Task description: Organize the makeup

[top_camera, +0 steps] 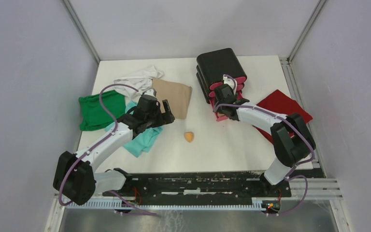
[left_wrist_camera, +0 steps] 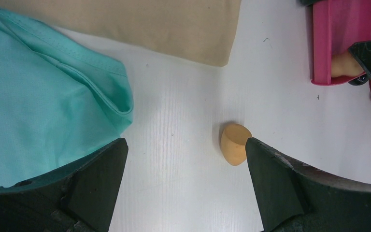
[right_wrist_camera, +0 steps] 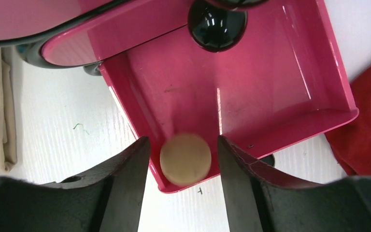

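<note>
One orange egg-shaped sponge (top_camera: 189, 137) lies on the white table, close to the inner side of the right finger of my left gripper (left_wrist_camera: 186, 164) and not touching it. That gripper (top_camera: 165, 110) hovers open and empty. A second sponge (right_wrist_camera: 185, 159), blurred, sits in the front corner of the pulled-out pink drawer (right_wrist_camera: 338, 116). My right gripper (right_wrist_camera: 182, 145) straddles it, open, with a gap on each side. The glossy black round knob at the drawer's back belongs to the drawer above. In the left wrist view the drawer (left_wrist_camera: 338, 38) and that sponge (left_wrist_camera: 343, 65) show at top right.
The black box with pink drawers (top_camera: 220, 65) stands at the back centre. Folded cloths lie around: beige (top_camera: 174, 96), teal (top_camera: 142, 137), green (top_camera: 99, 111), white (top_camera: 140, 77) and red (top_camera: 282, 106). The teal cloth (left_wrist_camera: 43, 92) lies beside my left finger.
</note>
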